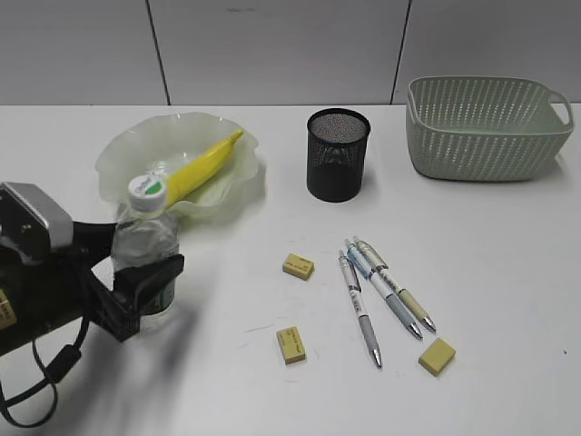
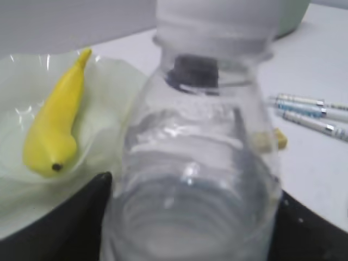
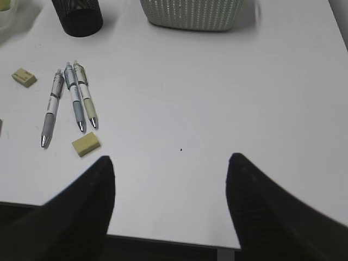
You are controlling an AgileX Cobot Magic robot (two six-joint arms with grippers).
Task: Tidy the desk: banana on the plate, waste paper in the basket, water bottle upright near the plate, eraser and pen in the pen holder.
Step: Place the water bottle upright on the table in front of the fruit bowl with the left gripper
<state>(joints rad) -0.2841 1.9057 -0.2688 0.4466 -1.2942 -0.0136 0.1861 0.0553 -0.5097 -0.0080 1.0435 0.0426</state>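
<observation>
Left wrist view: fingers (image 2: 190, 217) astride upright water bottle (image 2: 198, 163).

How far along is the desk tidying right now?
Done: banana lies on the plate. In hand: water bottle stands upright beside the plate, between the left end effector's fingers. Left: three erasers and three pens lie outside the pen holder. No waste paper visible.

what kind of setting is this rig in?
Most likely a staged desk-tidying setup in a lab: a plain white tabletop against a bare panelled wall, with stationery laid out, three pens, erasers and a black mesh pen holder, plus a banana.
</observation>
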